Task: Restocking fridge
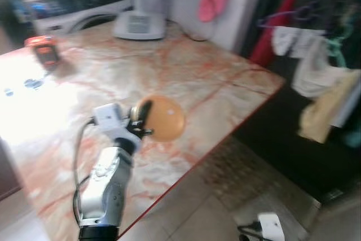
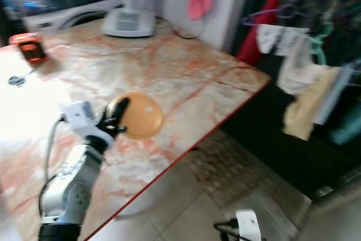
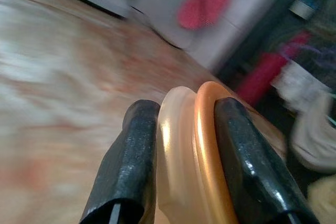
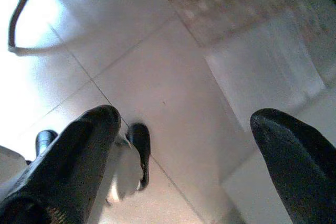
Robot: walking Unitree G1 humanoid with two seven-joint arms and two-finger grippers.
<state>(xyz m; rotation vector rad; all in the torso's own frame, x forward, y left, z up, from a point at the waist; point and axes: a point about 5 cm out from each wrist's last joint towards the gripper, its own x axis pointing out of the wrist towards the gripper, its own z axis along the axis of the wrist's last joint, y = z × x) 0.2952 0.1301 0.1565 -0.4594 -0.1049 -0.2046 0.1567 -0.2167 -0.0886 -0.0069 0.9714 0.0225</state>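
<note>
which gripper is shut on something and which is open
The left gripper is shut on a round container with an orange lid, held above the marble table. The right gripper hangs open above the floor tiles.

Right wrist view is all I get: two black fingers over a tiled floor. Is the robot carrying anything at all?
Observer: Yes, the left gripper is shut on a round container with an orange lid, held above a marble table.
Operator: Flat or on its edge?
Observer: The container's lid tilts up toward the head camera; in the left wrist view its rim sits pinched between the fingers.
Operator: Anything else on that table?
Observer: A white fan base stands at the far edge, and a small orange object, too blurred to name, lies to the robot's left.
</note>
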